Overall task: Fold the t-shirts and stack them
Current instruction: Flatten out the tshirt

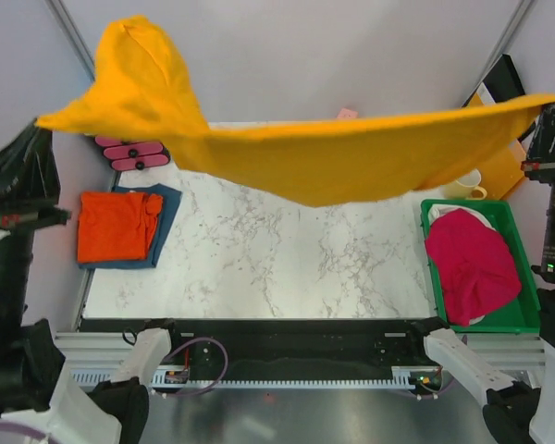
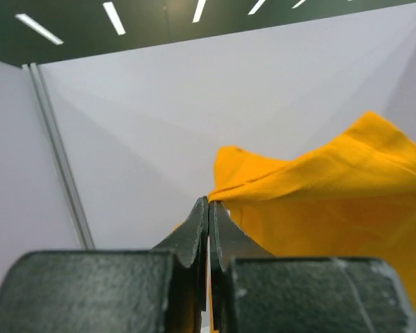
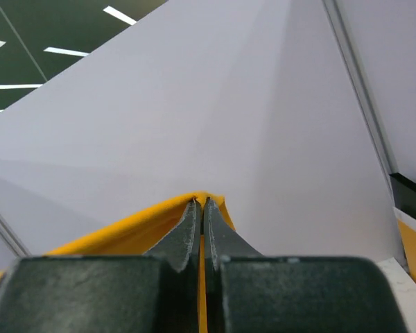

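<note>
A large mustard-yellow t-shirt [image 1: 333, 153] hangs stretched in the air above the far half of the table. My left gripper [image 1: 43, 122] is shut on its left end and my right gripper [image 1: 548, 104] on its right end. In the left wrist view the left gripper [image 2: 209, 201] pinches yellow cloth [image 2: 333, 201] at its tips. The right wrist view has the right gripper [image 3: 200, 201] closed over a yellow hem [image 3: 125, 232]. At the table's left, a red-orange t-shirt [image 1: 116, 227] lies folded on a dusty blue t-shirt [image 1: 166, 208]. A magenta-pink t-shirt [image 1: 472, 264] lies bunched in a green bin [image 1: 462, 205].
Pink objects [image 1: 129, 153] lie at the back left beside the folded stack. A yellow-orange folder [image 1: 504, 166] and a pale cup [image 1: 470, 187] stand at the back right behind the bin. White walls close in the table on three sides.
</note>
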Robot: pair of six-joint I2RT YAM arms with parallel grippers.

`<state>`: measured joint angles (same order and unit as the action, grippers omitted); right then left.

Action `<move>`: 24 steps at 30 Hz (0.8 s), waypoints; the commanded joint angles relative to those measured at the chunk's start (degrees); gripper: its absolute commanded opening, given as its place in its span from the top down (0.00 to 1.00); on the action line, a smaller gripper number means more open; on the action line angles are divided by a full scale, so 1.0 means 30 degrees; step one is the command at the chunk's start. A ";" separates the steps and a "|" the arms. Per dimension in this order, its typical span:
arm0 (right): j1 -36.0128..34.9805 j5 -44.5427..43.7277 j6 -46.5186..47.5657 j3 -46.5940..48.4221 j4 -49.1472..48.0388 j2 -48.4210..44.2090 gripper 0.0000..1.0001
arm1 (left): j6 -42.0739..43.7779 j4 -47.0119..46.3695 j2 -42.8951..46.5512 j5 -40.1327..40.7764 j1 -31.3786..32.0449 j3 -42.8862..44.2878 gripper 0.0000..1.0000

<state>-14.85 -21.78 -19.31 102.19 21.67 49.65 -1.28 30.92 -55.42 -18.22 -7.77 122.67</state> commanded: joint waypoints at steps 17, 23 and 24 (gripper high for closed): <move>-0.1490 -0.4105 0.1665 -0.0376 0.4015 0.1316 1.00 | 0.0602 0.5158 -0.2443 0.1473 -0.0105 0.0275 0.98; -0.1583 -0.3434 0.1776 -0.2364 0.1314 -0.1017 1.00 | 0.0806 0.3731 -0.1246 0.2468 -0.0105 0.0147 0.98; -0.1554 -0.3317 0.2272 -0.1872 0.1273 -0.1109 1.00 | 0.0778 0.3786 -0.1244 0.2585 -0.0105 0.0792 0.98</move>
<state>-19.51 -29.85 -16.01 97.84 30.00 48.18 1.13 44.93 -58.11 -14.00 -7.68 122.41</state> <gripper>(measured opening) 0.013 0.023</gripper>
